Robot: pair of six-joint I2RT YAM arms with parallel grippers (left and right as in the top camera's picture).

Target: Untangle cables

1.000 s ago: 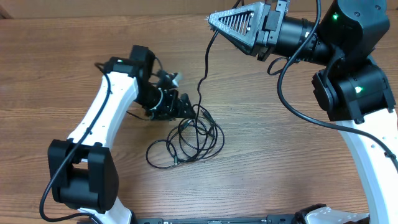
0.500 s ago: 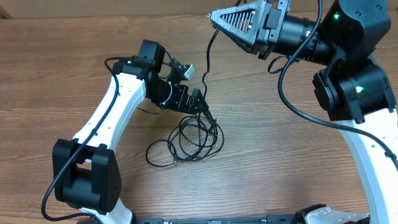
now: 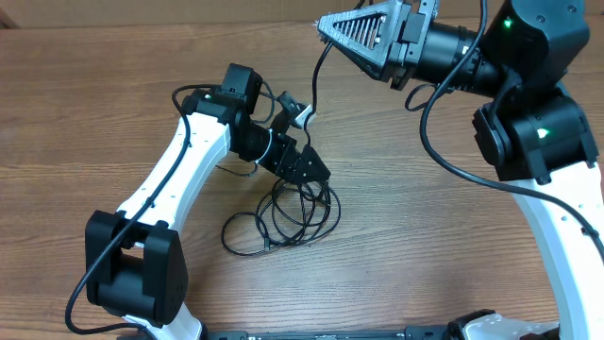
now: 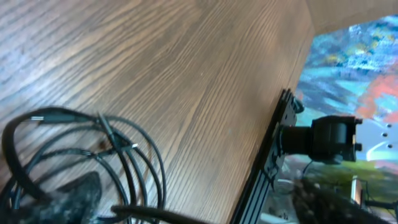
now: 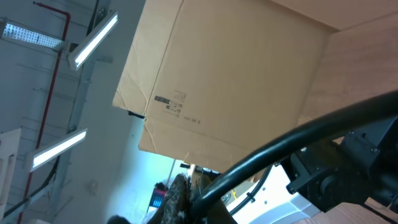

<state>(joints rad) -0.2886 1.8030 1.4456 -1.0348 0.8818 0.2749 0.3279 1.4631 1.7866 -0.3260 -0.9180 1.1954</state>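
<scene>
The cables lie as a tangle of thin black loops (image 3: pixel 294 208) in the middle of the wooden table (image 3: pixel 85 113). One strand (image 3: pixel 312 90) rises from the pile to my right gripper (image 3: pixel 324 25), which is raised at the far edge and shut on it. The right wrist view shows that cable (image 5: pixel 292 143) running out from the shut fingertips (image 5: pixel 180 196). My left gripper (image 3: pixel 307 140) stands open just above the pile's far side, astride the rising strand. In the left wrist view the loops (image 4: pixel 118 155) lie at lower left and a strand (image 4: pixel 168 214) crosses between the open fingers.
A cardboard box (image 5: pixel 236 81) stands beyond the table's far edge. A black rail with a camera mount (image 4: pixel 323 137) runs along the front edge. The right arm's own thick cable (image 3: pixel 444 151) loops over the right half of the table.
My left arm has swung right and farther back, up to the rising strand, and its jaws have opened wider. The right gripper and the pile have stayed put.
</scene>
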